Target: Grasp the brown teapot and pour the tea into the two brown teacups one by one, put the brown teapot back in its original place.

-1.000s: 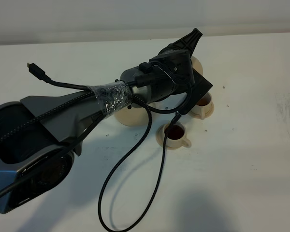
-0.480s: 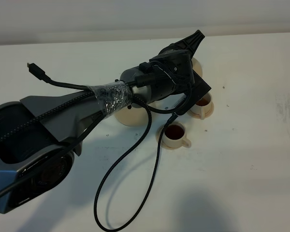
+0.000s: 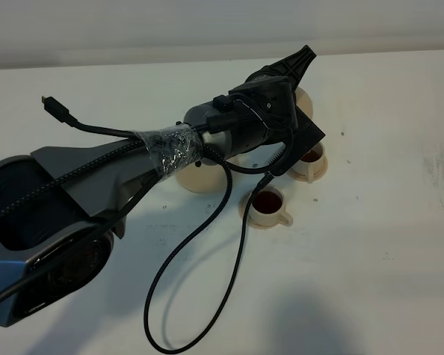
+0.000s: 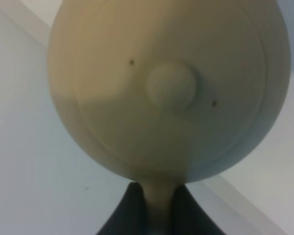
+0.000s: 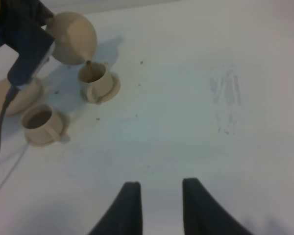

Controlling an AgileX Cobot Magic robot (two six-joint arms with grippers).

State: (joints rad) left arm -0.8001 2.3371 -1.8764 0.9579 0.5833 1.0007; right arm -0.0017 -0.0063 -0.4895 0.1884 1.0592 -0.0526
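My left gripper [image 3: 294, 72] is shut on the loop handle of the brown teapot [image 4: 166, 88] and holds it tilted in the air. In the exterior view only a sliver of the teapot [image 3: 303, 99] shows behind the wrist. In the right wrist view the teapot [image 5: 74, 38] has its spout down over the farther teacup [image 5: 95, 77]. Both teacups, the farther [image 3: 309, 160] and the nearer [image 3: 268, 206], hold dark tea and stand on saucers. The wide round saucer [image 3: 198, 177] is bare. My right gripper [image 5: 159, 205] is open and empty, well away from the cups.
A black cable [image 3: 207, 244] hangs from the left arm and loops over the white table [image 3: 370, 244] in front of the nearer cup. The left arm's body [image 3: 74, 200] covers the table's left side. Faint scuff marks [image 5: 225, 93] lie to the right.
The left gripper and teapot have shifted only slightly. The hanging cable loop has swung a little to the left, uncovering more of the nearer cup.
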